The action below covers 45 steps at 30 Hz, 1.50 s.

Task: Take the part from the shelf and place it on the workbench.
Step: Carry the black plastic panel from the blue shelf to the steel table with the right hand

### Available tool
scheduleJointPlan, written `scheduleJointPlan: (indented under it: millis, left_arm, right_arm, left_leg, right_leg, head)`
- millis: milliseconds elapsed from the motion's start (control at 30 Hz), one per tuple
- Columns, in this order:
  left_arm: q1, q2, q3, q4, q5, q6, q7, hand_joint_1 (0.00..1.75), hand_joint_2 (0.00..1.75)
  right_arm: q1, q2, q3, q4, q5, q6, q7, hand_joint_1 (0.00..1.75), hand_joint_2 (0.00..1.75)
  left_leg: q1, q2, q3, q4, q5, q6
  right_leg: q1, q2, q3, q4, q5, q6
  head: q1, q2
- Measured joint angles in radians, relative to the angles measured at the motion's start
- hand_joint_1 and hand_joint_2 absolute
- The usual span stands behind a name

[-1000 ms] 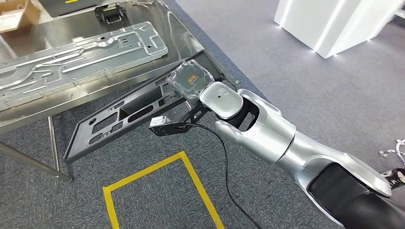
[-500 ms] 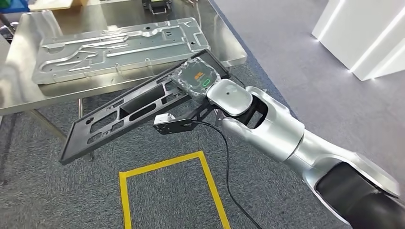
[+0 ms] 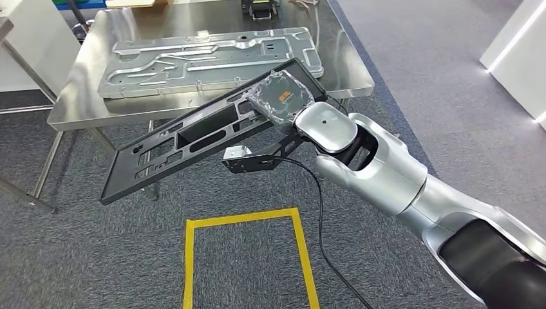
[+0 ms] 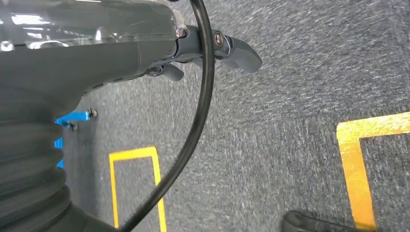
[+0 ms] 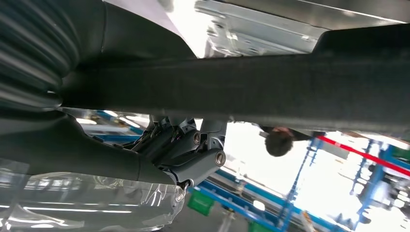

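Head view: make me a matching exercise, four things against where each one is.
Things:
1. black frame part
2. grey metal panel
3. yellow tape outline
4. black cable

Places:
A. flat on the steel workbench
B. hanging from the wrist toward the floor
C. held by the right hand, off the workbench
D. on the carpet

Pairs: 1-C, 2-A, 3-D, 4-B

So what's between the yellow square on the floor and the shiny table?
In the head view, the long black part hangs there, gripped by the right hand, above grey carpet between the yellow square and the workbench.
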Motion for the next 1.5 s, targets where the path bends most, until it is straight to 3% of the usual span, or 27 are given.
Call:
scheduleJointPlan:
  millis: [33, 67, 167, 233, 300, 367, 400, 467, 533, 567, 600, 667, 700, 733, 800, 867, 1167, 1333, 1400, 1500]
  left_arm:
    - [0.000, 0.000, 0.000, 0.000, 0.000, -0.001, 0.001, 0.00, 1.75]
    - [0.001, 0.000, 0.000, 0.000, 0.000, -0.001, 0.002, 0.00, 1.75]
    - [0.003, 0.003, 0.000, 0.000, 0.001, -0.002, 0.008, 0.00, 1.75]
    - [0.002, 0.004, 0.001, 0.000, 0.001, -0.002, 0.013, 0.00, 1.75]
    - [0.003, 0.004, 0.001, 0.000, 0.001, -0.002, 0.017, 0.00, 1.75]
    - [0.004, 0.004, 0.001, 0.000, 0.000, -0.002, 0.017, 0.00, 1.75]
    - [0.002, 0.004, 0.001, 0.000, 0.000, -0.002, 0.017, 0.00, 1.75]
    - [-0.002, 0.004, 0.001, 0.000, -0.001, -0.002, 0.017, 0.00, 1.75]
    - [-0.005, 0.004, 0.001, 0.000, -0.002, -0.002, 0.017, 0.00, 1.75]
    - [-0.006, 0.004, 0.001, 0.000, -0.002, -0.002, 0.017, 0.00, 1.75]
    - [-0.006, 0.004, 0.001, 0.000, -0.003, -0.001, 0.017, 0.00, 1.75]
    - [-0.006, 0.002, 0.001, 0.000, -0.004, -0.001, 0.017, 0.00, 1.75]
    - [-0.006, 0.001, 0.001, 0.000, -0.006, 0.000, 0.016, 0.00, 1.75]
    - [-0.006, 0.001, 0.001, 0.000, -0.007, 0.000, 0.016, 0.00, 1.75]
    - [-0.006, 0.003, 0.001, 0.000, -0.010, 0.001, 0.015, 0.00, 1.75]
    - [-0.004, 0.003, 0.001, 0.000, -0.011, -0.001, 0.014, 0.00, 1.75]
    - [-0.005, 0.003, 0.001, 0.000, -0.012, -0.010, 0.014, 0.00, 1.75]
    - [-0.006, 0.004, 0.001, 0.000, -0.012, -0.014, 0.014, 0.00, 1.75]
    - [-0.006, 0.004, 0.001, 0.000, -0.012, -0.015, 0.014, 0.00, 1.75]
    - [-0.006, 0.003, 0.001, 0.000, -0.012, -0.017, 0.014, 0.00, 1.75]
  right_arm:
    - [0.003, 0.000, 0.000, 0.000, -0.001, -0.003, 0.001, 1.75, 1.75]
    - [0.007, -0.001, 0.000, 0.000, -0.002, -0.005, 0.001, 1.75, 1.75]
    - [0.012, -0.003, -0.001, 0.000, -0.005, -0.012, -0.003, 1.75, 1.75]
    - [0.012, -0.005, -0.003, -0.001, -0.004, -0.017, -0.005, 1.75, 1.75]
    - [0.014, -0.006, -0.004, -0.001, -0.002, -0.023, -0.006, 1.75, 1.75]
    - [0.016, -0.007, -0.004, 0.000, 0.001, -0.028, -0.007, 1.75, 1.75]
    - [0.017, -0.008, -0.005, 0.000, 0.002, -0.030, -0.008, 1.75, 1.75]
    - [0.020, -0.011, -0.007, 0.002, 0.004, -0.036, -0.008, 1.75, 1.75]
    - [0.028, -0.013, -0.008, 0.006, 0.005, -0.039, -0.009, 1.75, 1.75]
    - [0.032, -0.014, -0.008, 0.008, 0.005, -0.040, -0.010, 1.75, 1.75]
    - [0.034, -0.015, -0.008, 0.010, 0.006, -0.040, -0.010, 1.75, 1.75]
    - [0.035, -0.016, -0.010, 0.013, 0.008, -0.041, -0.011, 1.75, 1.75]
    - [0.034, -0.016, -0.012, 0.013, 0.009, -0.043, -0.011, 1.75, 1.75]
    - [0.034, -0.016, -0.013, 0.013, 0.010, -0.044, -0.012, 1.75, 1.75]
    - [0.034, -0.015, -0.015, 0.014, 0.011, -0.048, -0.013, 1.75, 1.75]
    - [0.035, -0.016, -0.016, 0.016, 0.015, -0.050, -0.014, 1.75, 1.75]
    - [0.048, -0.018, -0.019, 0.019, 0.037, -0.073, -0.006, 1.75, 1.75]
    - [0.058, -0.021, -0.030, 0.018, 0.041, -0.080, -0.005, 1.75, 1.75]
    - [0.060, -0.024, -0.039, 0.017, 0.044, -0.082, -0.005, 1.75, 1.75]
    - [0.068, -0.032, -0.045, 0.017, 0.046, -0.086, -0.005, 1.75, 1.75]
  left_leg:
    - [0.005, 0.005, -0.010, 0.021, -0.001, -0.006]
    - [0.010, 0.008, -0.001, 0.007, 0.015, -0.011]
    - [0.017, 0.023, 0.099, -0.177, 0.093, -0.019]
    - [0.012, 0.028, 0.132, -0.238, 0.102, -0.010]
    - [0.008, 0.022, 0.131, -0.238, 0.100, 0.007]
    - [0.009, 0.019, 0.133, -0.241, 0.101, 0.022]
    - [0.010, 0.017, 0.134, -0.243, 0.102, 0.029]
    - [0.008, 0.012, 0.135, -0.244, 0.101, 0.039]
    - [0.004, 0.001, 0.136, -0.244, 0.100, 0.043]
    - [0.001, -0.004, 0.137, -0.244, 0.100, 0.044]
    - [-0.001, -0.010, 0.139, -0.244, 0.100, 0.044]
    - [-0.005, -0.020, 0.143, -0.244, 0.098, 0.043]
    - [-0.007, -0.024, 0.142, -0.243, 0.097, 0.042]
    - [-0.008, -0.026, 0.141, -0.241, 0.096, 0.041]
    - [-0.008, -0.027, 0.137, -0.240, 0.094, 0.038]
    - [-0.006, -0.027, 0.138, -0.242, 0.094, 0.035]
    - [-0.004, -0.026, 0.143, -0.248, 0.096, 0.028]
    - [-0.002, -0.024, 0.157, -0.269, 0.099, 0.046]
    - [0.006, -0.021, 0.175, -0.294, 0.108, 0.052]
    - [0.007, -0.020, 0.184, -0.298, 0.103, 0.050]
  right_leg:
    - [-0.001, -0.008, 0.001, 0.001, -0.002, 0.002]
    - [-0.002, -0.015, 0.002, 0.002, -0.004, 0.005]
    - [-0.006, -0.030, 0.004, 0.014, -0.016, 0.022]
    - [-0.002, -0.034, 0.002, 0.021, -0.021, 0.033]
    - [-0.001, -0.036, 0.002, 0.020, -0.021, 0.042]
    - [-0.006, -0.023, -0.004, 0.038, -0.038, 0.051]
    - [-0.008, -0.011, -0.021, 0.074, -0.060, 0.053]
    - [-0.008, 0.009, -0.087, 0.205, -0.124, 0.055]
    - [-0.007, 0.013, -0.146, 0.312, -0.152, 0.054]
    - [-0.006, 0.014, -0.152, 0.314, -0.137, 0.050]
    - [-0.003, 0.015, -0.138, 0.276, -0.104, 0.044]
    - [0.005, 0.022, -0.077, 0.139, -0.031, 0.023]
    - [0.008, 0.026, -0.051, 0.080, -0.009, 0.016]
    - [0.009, 0.029, -0.035, 0.042, 0.001, 0.016]
    - [0.009, 0.029, -0.027, 0.021, 0.000, 0.031]
    - [0.012, 0.030, -0.028, 0.021, 0.000, 0.036]
    - [0.013, 0.030, -0.028, 0.025, -0.002, 0.026]
    - [0.010, 0.030, -0.022, 0.019, -0.003, 0.036]
    - [0.010, 0.029, -0.048, 0.079, -0.038, 0.042]
    - [-0.002, 0.029, -0.145, 0.256, -0.111, 0.054]
  head:
    - [0.000, 0.000]
    - [0.000, 0.000]
    - [0.000, 0.000]
    - [0.000, 0.000]
    - [0.000, 0.000]
    - [0.000, 0.000]
    - [0.000, 0.000]
    - [0.000, 0.000]
    - [0.000, 0.000]
    - [0.000, 0.000]
    - [0.000, 0.000]
    - [0.000, 0.000]
    - [0.000, 0.000]
    - [0.000, 0.000]
    - [0.000, 0.000]
    - [0.000, 0.000]
    - [0.000, 0.000]
    - [0.000, 0.000]
    - [0.000, 0.000]
    - [0.000, 0.000]
